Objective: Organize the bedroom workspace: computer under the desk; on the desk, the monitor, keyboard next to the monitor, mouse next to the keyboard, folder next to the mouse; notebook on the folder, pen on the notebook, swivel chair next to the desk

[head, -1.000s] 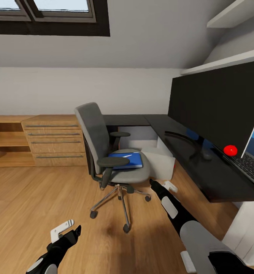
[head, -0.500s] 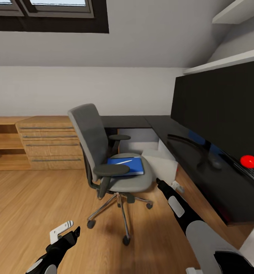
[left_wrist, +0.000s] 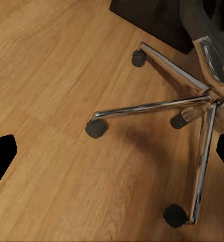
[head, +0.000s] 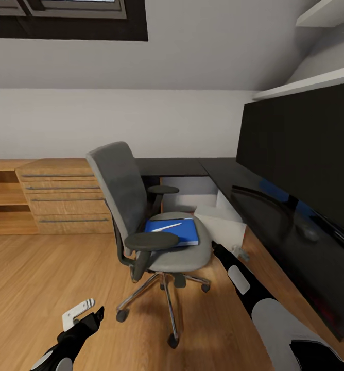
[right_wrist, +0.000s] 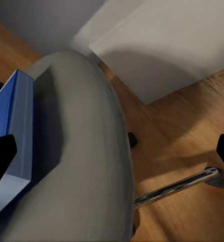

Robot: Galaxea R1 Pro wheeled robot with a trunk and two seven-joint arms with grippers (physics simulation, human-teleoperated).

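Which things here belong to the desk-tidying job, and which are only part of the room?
Job: swivel chair; notebook on its seat with pen on top; computer under the desk; monitor.

Room only: wooden dresser; wall shelves; window.

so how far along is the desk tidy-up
Early. Done: the monitor stands on the desk, and the computer sits under it. In hand: nothing; both arms' jaws are open and empty. Left: the notebook and pen lie on the chair.
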